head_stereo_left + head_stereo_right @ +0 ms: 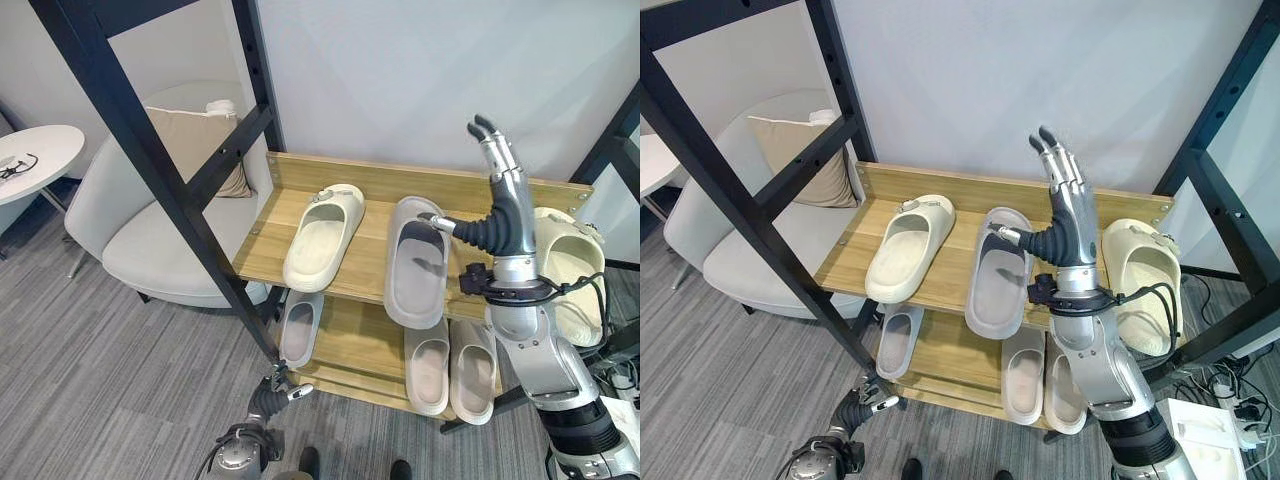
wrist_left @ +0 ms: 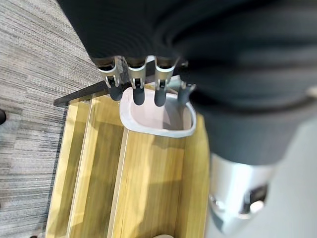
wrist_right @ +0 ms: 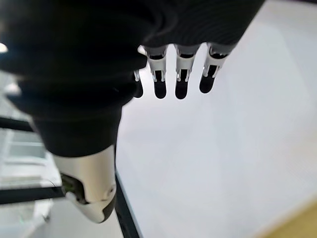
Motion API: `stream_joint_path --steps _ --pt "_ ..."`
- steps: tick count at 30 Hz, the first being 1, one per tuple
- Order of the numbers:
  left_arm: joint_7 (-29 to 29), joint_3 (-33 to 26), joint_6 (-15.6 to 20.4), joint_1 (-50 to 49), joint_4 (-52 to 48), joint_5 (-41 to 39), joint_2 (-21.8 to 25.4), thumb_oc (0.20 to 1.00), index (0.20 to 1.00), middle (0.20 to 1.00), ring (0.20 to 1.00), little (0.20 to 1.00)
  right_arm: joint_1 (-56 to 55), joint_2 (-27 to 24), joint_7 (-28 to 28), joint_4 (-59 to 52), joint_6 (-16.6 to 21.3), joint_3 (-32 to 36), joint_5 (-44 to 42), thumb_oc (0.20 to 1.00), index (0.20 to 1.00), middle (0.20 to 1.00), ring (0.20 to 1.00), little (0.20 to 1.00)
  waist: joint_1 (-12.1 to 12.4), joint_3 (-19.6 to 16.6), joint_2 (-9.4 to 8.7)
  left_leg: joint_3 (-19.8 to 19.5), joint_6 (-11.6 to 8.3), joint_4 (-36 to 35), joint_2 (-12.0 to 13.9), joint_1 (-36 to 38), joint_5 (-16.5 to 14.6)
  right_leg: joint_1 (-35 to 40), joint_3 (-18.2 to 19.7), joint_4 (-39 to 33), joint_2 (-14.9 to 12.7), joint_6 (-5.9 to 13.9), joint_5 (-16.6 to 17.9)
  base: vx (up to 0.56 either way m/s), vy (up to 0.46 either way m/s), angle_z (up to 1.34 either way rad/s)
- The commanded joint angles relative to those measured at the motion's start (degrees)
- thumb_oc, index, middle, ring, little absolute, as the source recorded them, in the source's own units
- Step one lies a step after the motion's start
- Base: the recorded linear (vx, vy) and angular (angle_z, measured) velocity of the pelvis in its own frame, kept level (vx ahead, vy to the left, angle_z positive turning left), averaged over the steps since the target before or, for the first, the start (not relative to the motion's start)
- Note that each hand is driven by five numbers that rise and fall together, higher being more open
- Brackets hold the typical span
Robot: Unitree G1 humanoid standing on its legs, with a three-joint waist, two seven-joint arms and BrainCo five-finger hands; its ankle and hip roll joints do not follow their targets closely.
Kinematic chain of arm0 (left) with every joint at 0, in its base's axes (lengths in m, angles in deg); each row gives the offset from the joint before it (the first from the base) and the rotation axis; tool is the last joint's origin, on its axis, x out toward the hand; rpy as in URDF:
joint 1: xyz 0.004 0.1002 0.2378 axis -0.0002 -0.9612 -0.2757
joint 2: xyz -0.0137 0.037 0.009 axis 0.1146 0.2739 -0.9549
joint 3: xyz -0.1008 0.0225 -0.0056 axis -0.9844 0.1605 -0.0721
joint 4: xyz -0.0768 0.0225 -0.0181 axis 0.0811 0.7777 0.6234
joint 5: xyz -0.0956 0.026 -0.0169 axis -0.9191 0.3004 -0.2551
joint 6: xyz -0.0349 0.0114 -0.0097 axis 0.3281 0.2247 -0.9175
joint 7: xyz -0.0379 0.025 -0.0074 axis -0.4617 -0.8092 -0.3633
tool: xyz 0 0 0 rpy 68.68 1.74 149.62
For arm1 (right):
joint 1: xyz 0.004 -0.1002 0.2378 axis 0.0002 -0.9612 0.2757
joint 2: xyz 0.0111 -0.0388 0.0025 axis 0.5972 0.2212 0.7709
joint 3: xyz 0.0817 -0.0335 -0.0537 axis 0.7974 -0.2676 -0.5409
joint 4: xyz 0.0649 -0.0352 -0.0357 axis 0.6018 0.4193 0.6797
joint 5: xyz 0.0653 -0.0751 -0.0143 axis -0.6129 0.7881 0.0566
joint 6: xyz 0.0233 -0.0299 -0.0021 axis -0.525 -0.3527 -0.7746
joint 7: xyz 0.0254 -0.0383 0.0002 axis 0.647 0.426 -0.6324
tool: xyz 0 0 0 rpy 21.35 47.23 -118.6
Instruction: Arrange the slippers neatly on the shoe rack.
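On the wooden shoe rack (image 1: 370,180), the upper shelf carries a cream slipper (image 1: 322,237) at the left and a grey slipper (image 1: 417,262) in the middle. A second cream slipper (image 1: 572,268) lies at the right, partly behind my right arm. Below lie a grey slipper (image 1: 300,328) and two beige slippers (image 1: 428,365) side by side. My right hand (image 1: 505,185) is raised above the upper shelf, open, its fingers (image 3: 181,82) straight and holding nothing. My left hand (image 1: 270,398) hangs low by the rack's front left corner, open, its fingers (image 2: 138,87) pointing at the grey slipper (image 2: 158,119) below.
A black slanted frame post (image 1: 150,150) crosses in front of the rack's left end. A white armchair (image 1: 160,240) with a beige cushion stands to the left, and a round white table (image 1: 35,150) beyond it. Another black post (image 1: 1220,190) stands at the right.
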Motion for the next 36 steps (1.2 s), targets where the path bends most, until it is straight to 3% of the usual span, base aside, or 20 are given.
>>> stream_joint_path --steps 1,27,28,29,30,36 --pt "-0.1 -1.1 2.0 2.8 -0.5 0.2 1.9 1.000 1.000 1.000 1.000 1.000 2.9 -2.8 0.0 0.2 -0.3 1.3 2.6 1.000 1.000 1.000 1.000 1.000 1.4 -1.2 -1.90 -1.7 -0.15 0.1 -0.6 0.8 -4.8 1.5 0.4 0.1 -1.4 1.88 -5.4 0.00 0.000 0.00" --pt "2.0 -1.0 2.6 2.1 1.0 -1.2 3.6 1.000 1.000 1.000 1.000 1.000 14.0 -8.8 -2.6 22.8 -4.5 -7.4 5.7 1.000 1.000 1.000 1.000 1.000 5.0 -0.3 -3.37 -2.8 -0.16 0.1 -0.9 0.5 -4.9 1.8 -1.1 0.1 -1.8 1.95 -5.4 0.01 0.004 0.02" --pt "2.0 -0.9 2.6 2.1 1.0 -1.3 3.6 1.000 1.000 1.000 1.000 1.000 14.3 -9.0 -2.7 23.7 -4.7 -7.6 6.0 0.875 0.875 0.875 0.875 0.875 5.1 -0.3 -3.41 -2.9 -0.17 0.1 -0.9 0.5 -4.8 1.8 -1.1 0.1 -1.8 1.93 -5.4 0.00 0.000 0.00" --pt "2.1 -0.9 2.7 2.1 1.0 -1.4 3.7 1.000 1.000 1.000 1.000 1.000 14.8 -9.0 -2.7 24.5 -4.8 -7.9 6.0 0.379 0.379 0.379 0.379 0.379 5.2 -0.3 -3.41 -3.0 -0.16 0.1 -0.9 0.5 -4.8 1.8 -1.2 0.1 -1.8 1.92 -5.5 0.00 0.000 0.00" --pt "2.1 -0.8 2.7 2.1 0.8 -1.4 3.8 1.000 1.000 1.000 1.000 1.000 15.2 -9.3 -2.6 25.9 -5.0 -8.2 6.1 0.200 0.200 0.200 0.200 0.200 5.4 -0.4 -3.39 -3.1 -0.14 0.1 -0.9 0.5 -4.9 1.8 -1.3 0.1 -1.8 1.91 -5.5 0.00 0.000 0.00" --pt "2.1 -0.9 2.5 2.5 0.7 -1.8 4.3 1.000 1.000 1.000 1.000 1.000 15.4 -9.7 -1.4 26.7 -5.3 -6.3 3.5 0.200 0.200 0.200 0.200 0.200 5.1 -0.5 -2.94 -3.4 -0.11 0.1 -1.1 0.5 -4.9 1.9 -1.5 0.1 -1.9 1.95 -5.4 -0.01 -0.002 0.04"
